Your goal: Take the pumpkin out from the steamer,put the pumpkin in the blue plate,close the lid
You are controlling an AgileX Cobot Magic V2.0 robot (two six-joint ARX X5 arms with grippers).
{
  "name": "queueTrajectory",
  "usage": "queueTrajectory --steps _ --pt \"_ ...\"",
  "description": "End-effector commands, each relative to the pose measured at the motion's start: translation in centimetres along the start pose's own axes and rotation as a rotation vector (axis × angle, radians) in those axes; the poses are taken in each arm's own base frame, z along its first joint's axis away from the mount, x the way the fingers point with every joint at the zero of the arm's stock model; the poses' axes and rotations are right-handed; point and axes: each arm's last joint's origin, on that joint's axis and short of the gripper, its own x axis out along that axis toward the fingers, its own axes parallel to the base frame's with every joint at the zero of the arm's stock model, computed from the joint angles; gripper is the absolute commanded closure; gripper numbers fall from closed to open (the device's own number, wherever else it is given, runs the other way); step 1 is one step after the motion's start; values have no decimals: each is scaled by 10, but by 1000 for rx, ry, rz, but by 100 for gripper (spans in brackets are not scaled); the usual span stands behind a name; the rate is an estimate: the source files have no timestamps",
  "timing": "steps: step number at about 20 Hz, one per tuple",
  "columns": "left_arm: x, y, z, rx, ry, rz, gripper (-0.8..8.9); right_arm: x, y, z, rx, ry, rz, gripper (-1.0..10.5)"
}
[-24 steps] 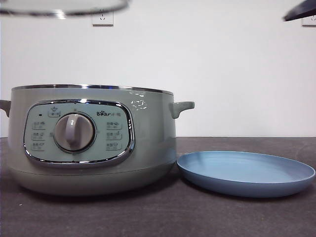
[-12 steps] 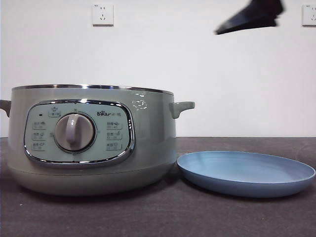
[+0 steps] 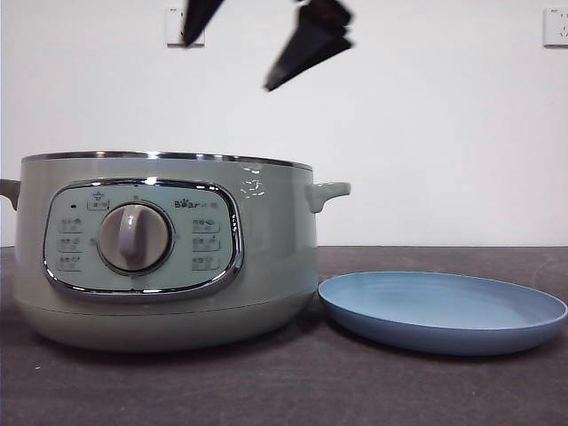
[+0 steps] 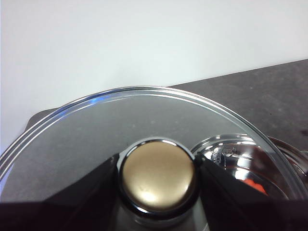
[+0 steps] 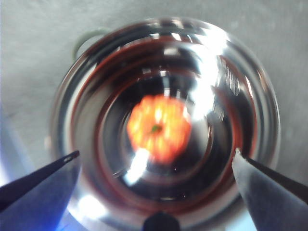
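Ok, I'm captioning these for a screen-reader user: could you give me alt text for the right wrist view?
Looking straight down into the open steamer, an orange pumpkin sits in the middle of its shiny metal bowl. The right hand is above it, its two black jaws spread wide to either side. The image is blurred.

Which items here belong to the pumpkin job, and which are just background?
Job: pumpkin inside the steamer; blue plate; lid held by left gripper; open right gripper above the pot.
Background: wall sockets.
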Motion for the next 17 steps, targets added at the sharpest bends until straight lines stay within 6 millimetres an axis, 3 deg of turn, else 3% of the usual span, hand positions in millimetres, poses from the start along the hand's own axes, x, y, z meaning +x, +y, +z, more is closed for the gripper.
queueTrajectory --steps 1,4,8,15,16,17 --pt "-4 1 4 -13 -51 0 822 25 11 11 -84 32 -27 288" --pt "-4 1 4 -12 -49 -1 822 57 21 13 -141 80 -21 289" --pt "-4 1 3 -8 -38 -9 822 101 19 4 -147 147 -12 289" --pt "-3 1 0 1 -10 -10 822 155 12 -14 -164 219 -1 290" --pt "-3 1 0 2 -7 -10 822 159 12 -16 -163 229 -1 318" --pt "-3 1 0 3 -4 -10 822 160 11 -16 -164 227 -9 440"
